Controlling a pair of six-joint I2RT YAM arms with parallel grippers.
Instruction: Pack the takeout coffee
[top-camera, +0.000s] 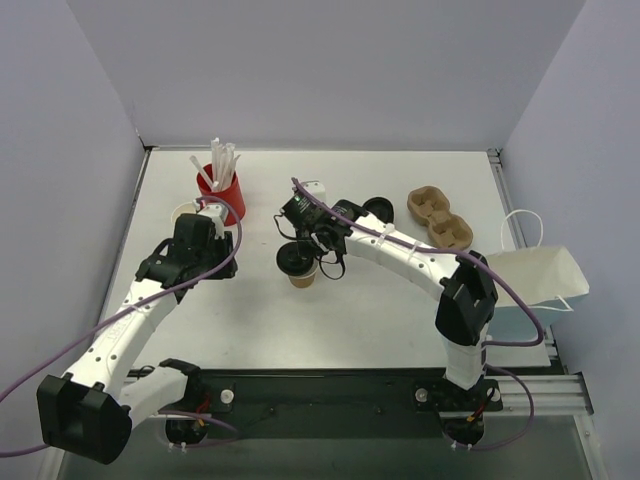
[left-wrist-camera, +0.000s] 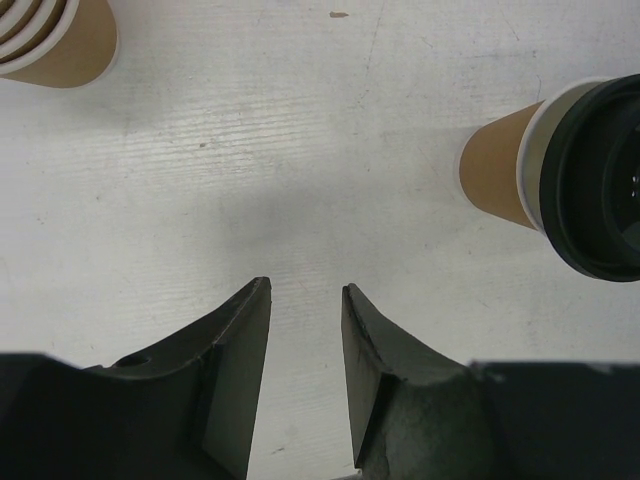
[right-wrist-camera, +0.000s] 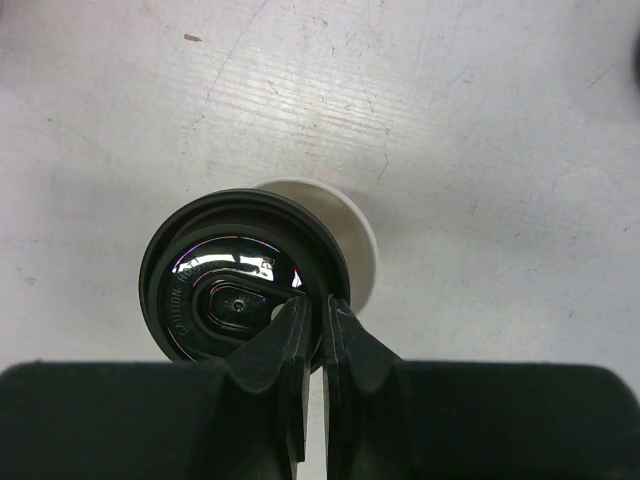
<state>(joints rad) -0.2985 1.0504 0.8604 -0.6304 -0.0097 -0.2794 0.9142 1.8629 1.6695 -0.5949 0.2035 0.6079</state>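
- Your right pincer (right-wrist-camera: 317, 303) is pinched nearly together at the near rim of the lid (right-wrist-camera: 240, 290) on the coffee (top-camera: 303, 276). You can't tell whether it actually grips that rim.
- The lid's raised lettering reads "CAUTION"; the rest is too blurred to read.
- The coffee stands mid-bench (top-camera: 400, 300), with a white rim showing past the lid's far edge.
- Your left pincer (left-wrist-camera: 305, 287) hangs half-open over bare bench with nothing between the jaws. The coffee is off to its right and the cup stack (left-wrist-camera: 45, 35) to its left.

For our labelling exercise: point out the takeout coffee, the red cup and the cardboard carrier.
takeout coffee (top-camera: 292, 258), top external view, on its black lid.
red cup (top-camera: 233, 190), top external view, on its side wall.
cardboard carrier (top-camera: 437, 216), top external view, on its middle ridge.
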